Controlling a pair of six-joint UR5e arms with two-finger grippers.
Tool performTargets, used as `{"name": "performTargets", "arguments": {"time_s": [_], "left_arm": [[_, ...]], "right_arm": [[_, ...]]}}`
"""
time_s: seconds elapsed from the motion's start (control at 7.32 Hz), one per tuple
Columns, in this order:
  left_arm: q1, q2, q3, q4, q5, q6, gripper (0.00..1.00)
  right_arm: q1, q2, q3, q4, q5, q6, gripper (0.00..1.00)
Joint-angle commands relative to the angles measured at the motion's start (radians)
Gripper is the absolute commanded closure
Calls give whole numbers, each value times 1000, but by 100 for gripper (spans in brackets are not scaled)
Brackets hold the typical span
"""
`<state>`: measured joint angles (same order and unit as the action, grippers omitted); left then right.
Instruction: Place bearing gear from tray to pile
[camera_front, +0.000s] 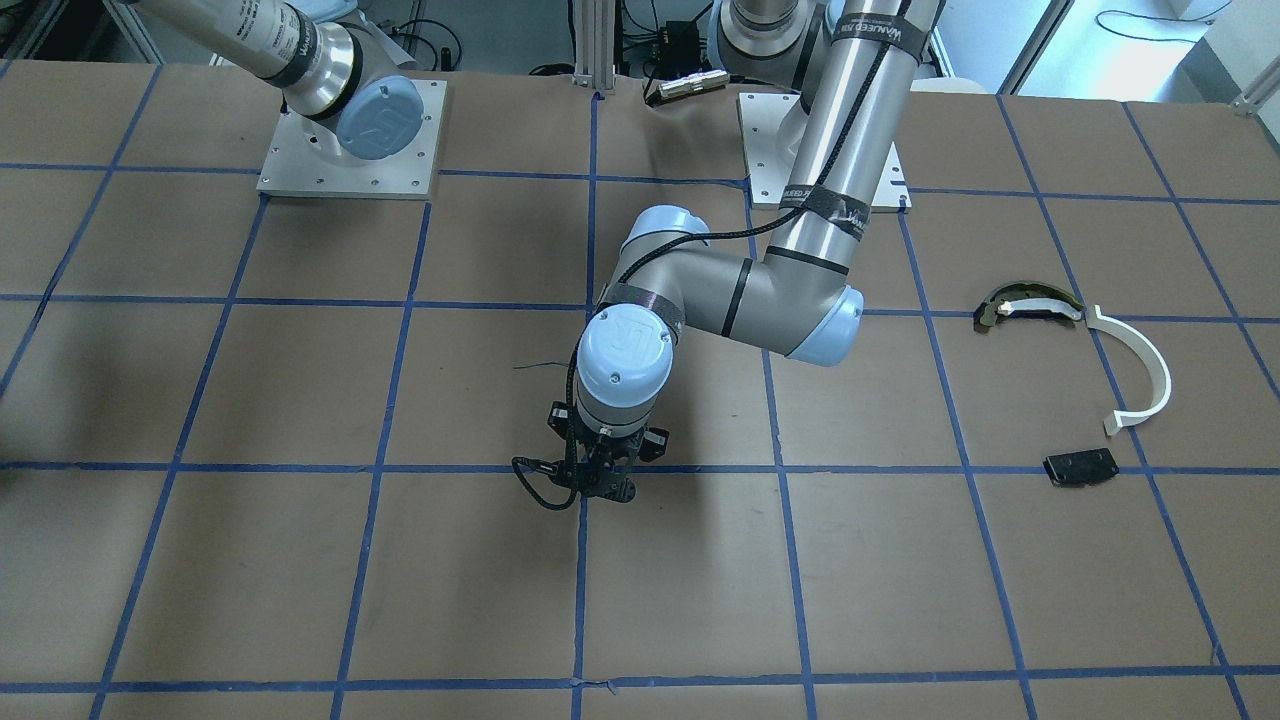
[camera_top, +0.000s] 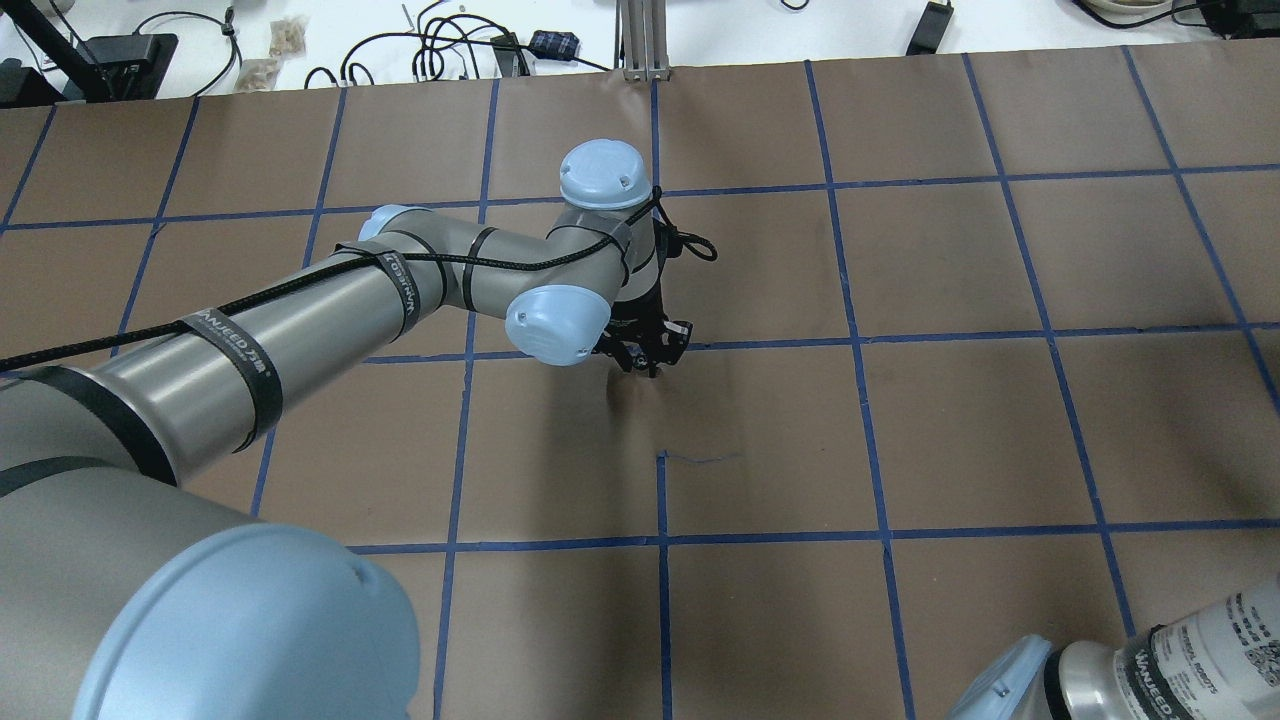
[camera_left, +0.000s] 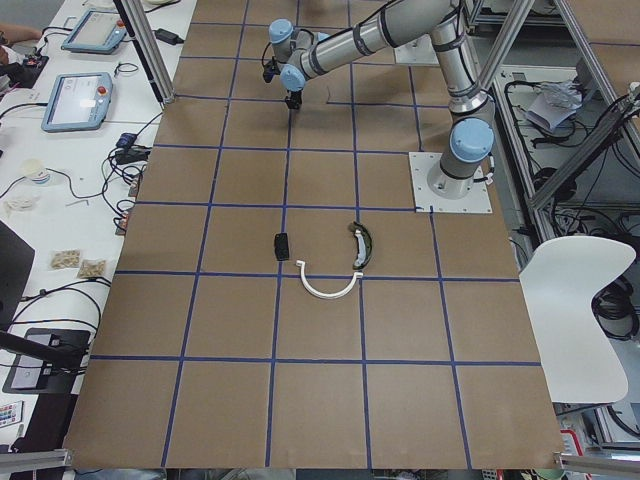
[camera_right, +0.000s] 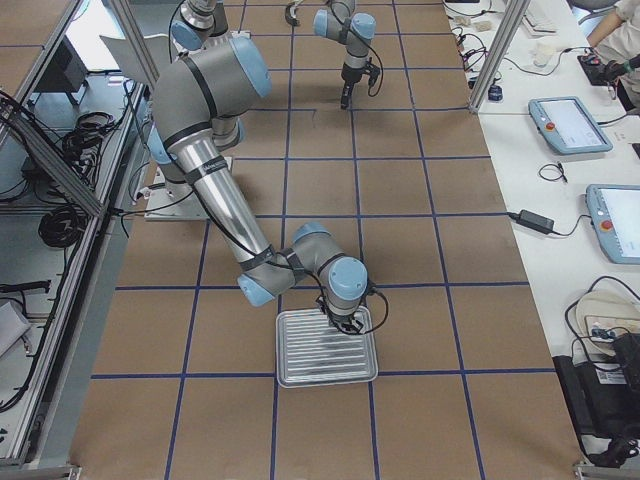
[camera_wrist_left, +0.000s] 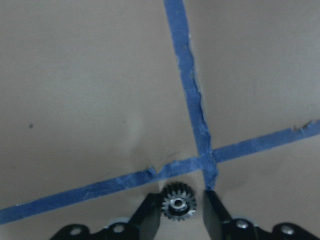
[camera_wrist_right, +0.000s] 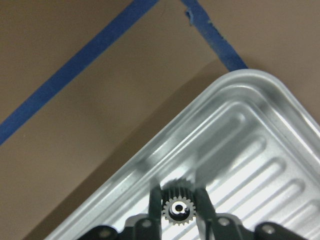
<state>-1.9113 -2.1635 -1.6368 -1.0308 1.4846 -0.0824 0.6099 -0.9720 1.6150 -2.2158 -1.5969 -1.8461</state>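
My left gripper (camera_wrist_left: 178, 216) is low over a blue tape crossing at the table's middle, with its fingers closing around a small dark toothed bearing gear (camera_wrist_left: 178, 202). It also shows in the overhead view (camera_top: 650, 360). My right gripper (camera_wrist_right: 176, 220) is shut on a second bearing gear (camera_wrist_right: 176, 209) over a corner of the ribbed metal tray (camera_wrist_right: 260, 125). The pile lies apart from both grippers: a white half-ring arc (camera_front: 1140, 370), a dark curved piece with a cream strip (camera_front: 1025, 305) and a flat black plate (camera_front: 1080, 467).
Brown paper with a blue tape grid covers the table. The tray (camera_right: 325, 350) stands at the table's end on my right side. Both arm base plates (camera_front: 350, 140) are bolted along the robot's edge. Side desks hold tablets and cables.
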Motion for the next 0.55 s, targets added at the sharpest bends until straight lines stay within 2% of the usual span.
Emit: {"name": "performTargets", "arguments": {"time_s": [0.0, 0.27, 0.41], "left_arm": [[6, 31, 12, -18, 5, 1, 100], [113, 88, 26, -96, 0, 80, 100], [188, 132, 52, -189, 6, 101, 100]], "right_arm": [[22, -45, 0, 7, -3, 1, 89], [106, -239, 0, 240, -12, 126, 90], [182, -326, 5, 355, -12, 234, 89]]}}
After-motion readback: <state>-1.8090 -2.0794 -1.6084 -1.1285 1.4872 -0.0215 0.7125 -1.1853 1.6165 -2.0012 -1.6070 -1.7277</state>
